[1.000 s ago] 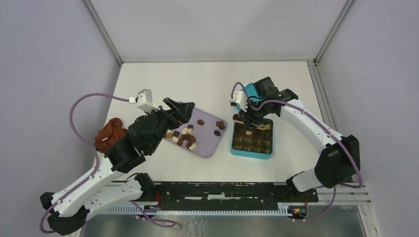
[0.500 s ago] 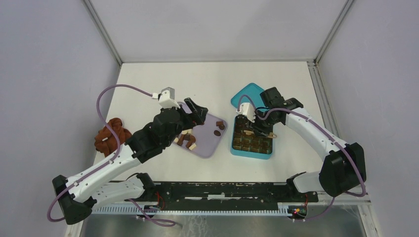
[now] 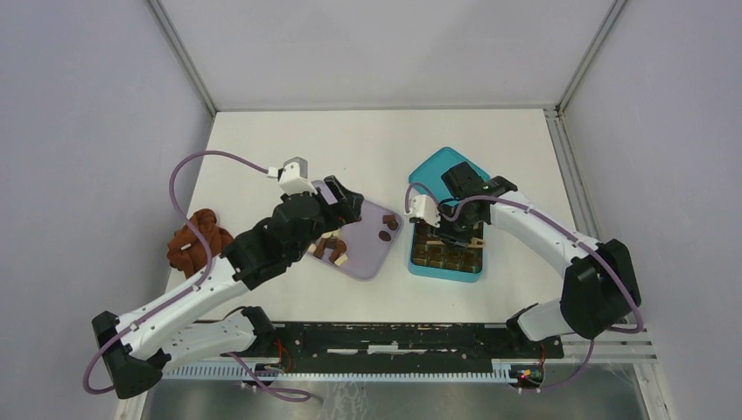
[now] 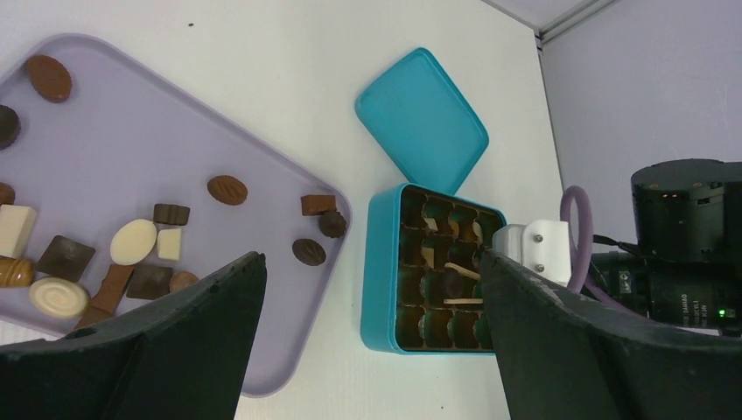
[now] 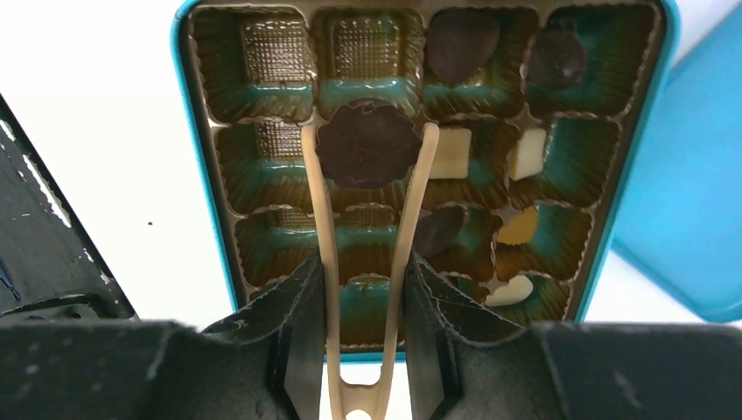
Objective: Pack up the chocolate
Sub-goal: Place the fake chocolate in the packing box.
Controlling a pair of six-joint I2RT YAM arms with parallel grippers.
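Note:
Several loose pieces of chocolate (image 4: 133, 241), dark, mid brown and cream, lie on the lilac tray (image 4: 105, 131) (image 3: 367, 255). My left gripper (image 4: 369, 258) (image 3: 339, 198) hangs wide open above the tray's far edge, holding nothing. My right gripper (image 5: 363, 262) (image 3: 455, 232) is shut on beige tongs (image 5: 319, 210). Their tips pinch a round dark chocolate (image 5: 367, 144) over a middle cell of the teal box (image 5: 201, 175) (image 3: 413, 261). A few cells hold pieces; others are empty.
The box's teal lid (image 3: 451, 166) (image 4: 420, 118) lies flat just beyond the box. A rust-brown cloth lump (image 3: 192, 245) sits left of the tray, beside my left arm. Bare white table surrounds tray and box.
My left arm sank and shifted slightly right over the tray, still open. My right gripper carried the tongs and dark chocolate from the box's far end toward its middle.

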